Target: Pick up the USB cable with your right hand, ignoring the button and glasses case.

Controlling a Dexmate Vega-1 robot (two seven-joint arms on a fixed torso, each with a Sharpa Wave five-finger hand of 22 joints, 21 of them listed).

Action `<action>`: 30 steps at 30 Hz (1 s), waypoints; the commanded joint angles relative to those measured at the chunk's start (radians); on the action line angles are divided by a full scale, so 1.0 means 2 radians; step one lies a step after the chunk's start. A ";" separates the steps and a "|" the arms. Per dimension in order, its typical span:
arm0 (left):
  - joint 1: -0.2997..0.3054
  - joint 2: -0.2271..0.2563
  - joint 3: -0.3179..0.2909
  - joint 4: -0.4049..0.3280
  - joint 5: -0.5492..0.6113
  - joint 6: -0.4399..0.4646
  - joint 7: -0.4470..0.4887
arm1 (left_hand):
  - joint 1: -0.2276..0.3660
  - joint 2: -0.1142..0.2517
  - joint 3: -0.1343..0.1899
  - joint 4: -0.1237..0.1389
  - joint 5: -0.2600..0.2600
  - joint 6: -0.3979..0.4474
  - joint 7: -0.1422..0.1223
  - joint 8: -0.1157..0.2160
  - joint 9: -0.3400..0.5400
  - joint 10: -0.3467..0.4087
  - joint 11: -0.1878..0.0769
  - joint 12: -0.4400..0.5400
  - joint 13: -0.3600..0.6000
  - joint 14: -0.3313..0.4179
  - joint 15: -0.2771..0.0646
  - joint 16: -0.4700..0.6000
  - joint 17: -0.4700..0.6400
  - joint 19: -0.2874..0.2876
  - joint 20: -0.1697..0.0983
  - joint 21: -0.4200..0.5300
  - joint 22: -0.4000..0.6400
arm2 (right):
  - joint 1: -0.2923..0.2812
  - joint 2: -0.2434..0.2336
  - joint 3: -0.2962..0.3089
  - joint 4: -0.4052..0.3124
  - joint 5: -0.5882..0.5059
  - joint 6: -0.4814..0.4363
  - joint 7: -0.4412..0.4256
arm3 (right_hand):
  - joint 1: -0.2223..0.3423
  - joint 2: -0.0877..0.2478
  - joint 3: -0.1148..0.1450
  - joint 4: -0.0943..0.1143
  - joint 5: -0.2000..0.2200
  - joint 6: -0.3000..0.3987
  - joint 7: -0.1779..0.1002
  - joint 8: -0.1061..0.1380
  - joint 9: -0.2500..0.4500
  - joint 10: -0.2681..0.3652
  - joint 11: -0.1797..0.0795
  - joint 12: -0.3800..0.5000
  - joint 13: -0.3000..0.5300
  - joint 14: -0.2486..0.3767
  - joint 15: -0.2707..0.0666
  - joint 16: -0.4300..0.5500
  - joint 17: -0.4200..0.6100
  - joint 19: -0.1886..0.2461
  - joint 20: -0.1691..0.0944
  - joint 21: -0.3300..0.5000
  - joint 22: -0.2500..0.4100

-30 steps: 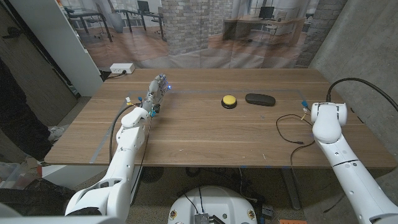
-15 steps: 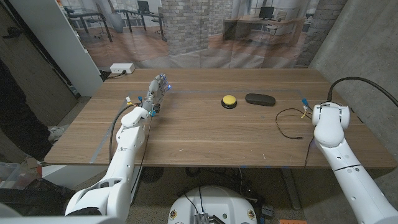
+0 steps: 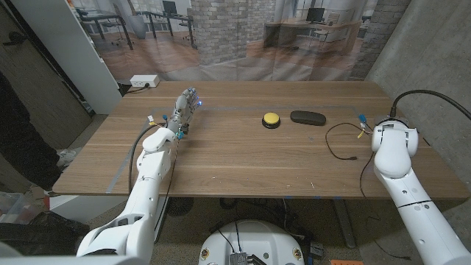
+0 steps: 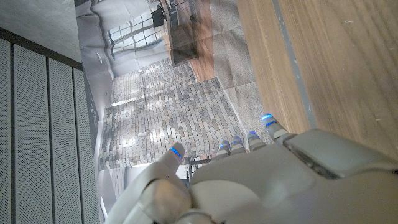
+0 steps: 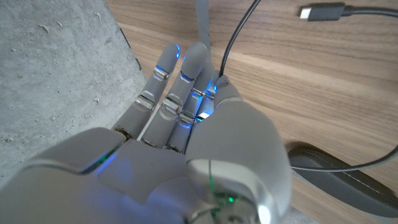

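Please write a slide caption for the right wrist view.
Right robot hand holds thin black USB cable above wooden table.

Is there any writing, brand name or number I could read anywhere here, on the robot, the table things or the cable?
None can be read.
Yellow button: no lettering shows.
Black glasses case: plain, no label shows.
USB cable: its plug bears no legible mark.
White box at the table's far corner: too small to tell.
Right hand and left hand: blue lights, no text.
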 commanded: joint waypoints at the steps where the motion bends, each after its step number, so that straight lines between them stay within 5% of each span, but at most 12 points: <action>1: 0.010 0.000 -0.003 -0.015 -0.003 0.002 0.000 | 0.001 0.060 -0.002 -0.001 0.003 -0.045 0.003 0.001 0.003 -0.038 0.002 0.001 0.001 -0.060 0.002 0.002 0.002 -0.022 -0.001 -0.002 0.003 | -0.012 0.004 0.007 -0.019 0.006 0.005 -0.029 | 0.013 0.005 0.000 0.003 0.001 -0.001 -0.004 0.004 0.007 -0.003 0.000 0.003 0.004 -0.004 -0.005 -0.003 0.005 -0.007 -0.036 0.005 0.002; 30: 0.026 0.000 -0.009 -0.035 -0.008 0.005 0.001 | 0.001 0.060 -0.003 -0.001 0.003 -0.045 0.002 0.001 0.003 -0.037 0.002 0.001 0.001 -0.060 0.002 0.002 0.002 -0.022 0.000 -0.003 0.003 | -0.036 0.015 0.015 -0.045 0.013 0.004 -0.147 | 0.013 0.002 -0.006 0.009 0.005 -0.001 -0.008 0.013 0.016 -0.006 0.000 0.002 0.015 -0.014 -0.004 -0.005 0.035 -0.026 -0.040 0.025 0.005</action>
